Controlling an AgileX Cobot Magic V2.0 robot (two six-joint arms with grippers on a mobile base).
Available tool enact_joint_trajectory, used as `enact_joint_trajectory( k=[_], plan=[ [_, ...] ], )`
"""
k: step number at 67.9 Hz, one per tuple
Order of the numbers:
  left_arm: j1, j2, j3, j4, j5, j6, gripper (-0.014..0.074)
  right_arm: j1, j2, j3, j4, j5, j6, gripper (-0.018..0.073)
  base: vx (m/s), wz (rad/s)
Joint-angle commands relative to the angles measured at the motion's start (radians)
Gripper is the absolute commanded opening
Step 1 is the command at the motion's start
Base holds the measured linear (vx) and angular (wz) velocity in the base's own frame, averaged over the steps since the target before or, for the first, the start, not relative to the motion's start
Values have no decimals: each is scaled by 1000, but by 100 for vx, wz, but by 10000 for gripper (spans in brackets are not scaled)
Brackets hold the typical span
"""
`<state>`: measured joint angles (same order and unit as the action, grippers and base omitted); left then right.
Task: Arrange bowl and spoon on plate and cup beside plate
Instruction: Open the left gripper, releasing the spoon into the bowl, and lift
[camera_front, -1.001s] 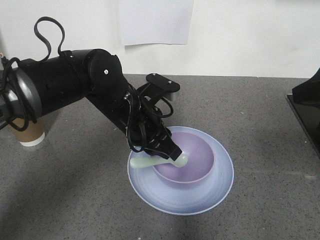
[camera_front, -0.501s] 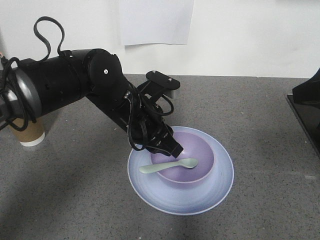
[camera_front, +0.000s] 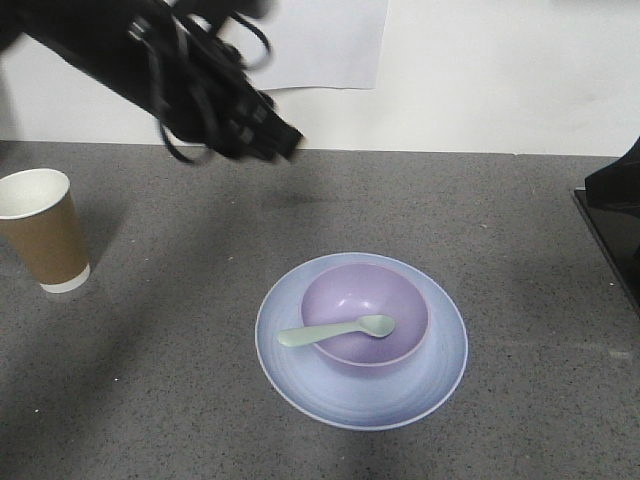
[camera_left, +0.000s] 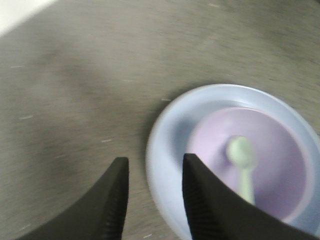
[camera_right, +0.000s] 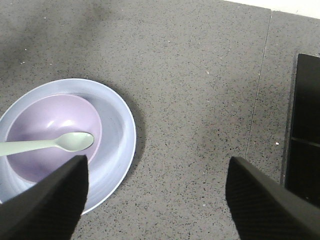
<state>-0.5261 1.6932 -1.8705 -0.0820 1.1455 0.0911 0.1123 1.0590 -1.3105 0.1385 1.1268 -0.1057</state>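
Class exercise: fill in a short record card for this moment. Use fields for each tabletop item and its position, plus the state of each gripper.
plate: on the grey table, near the middle
bowl: upright, sitting on the plate
spoon: scoop end inside the bowl, handle resting across the bowl's rim and pointing out over the plate
cup: upright on the table, apart from the plate, off to one side
left gripper: open, empty, raised above the table
right gripper: wide open, empty, above the table beside the plate
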Motion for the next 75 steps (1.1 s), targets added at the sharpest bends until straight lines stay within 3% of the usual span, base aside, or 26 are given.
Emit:
enact_joint_trajectory(
  k=[1, 9, 15, 27, 42, 52, 62, 75],
  plan=[
    [44, -60, -96, 137, 52, -101, 295, -7, -13, -23, 4, -57, -7, 542, 0, 0],
    [115, -70, -133, 279, 106, -159, 335, -7, -13, -23, 4, -58, -7, 542, 0, 0],
    [182, -83, -134, 314, 106, -188, 371, -7, -13, -23, 4, -58, -7, 542, 0, 0],
    [315, -88, -134, 299, 106, -201, 426, -7, -13, -23, 4, -56, -7, 542, 0, 0],
    [481, -69, -111, 291, 106, -214, 430, -7, -13, -23, 4, -54, -7, 542, 0, 0],
    [580, -65, -13, 225, 106, -208, 430, -7, -13, -23, 4, -56, -7, 542, 0, 0],
    [632, -64, 115, 177, 84, -203, 430, -7, -13, -23, 4, -57, -9, 542, 0, 0],
    [638, -64, 185, 105, 8, -187, 430, -7, -13, -23, 4, -61, -9, 542, 0, 0]
  ],
)
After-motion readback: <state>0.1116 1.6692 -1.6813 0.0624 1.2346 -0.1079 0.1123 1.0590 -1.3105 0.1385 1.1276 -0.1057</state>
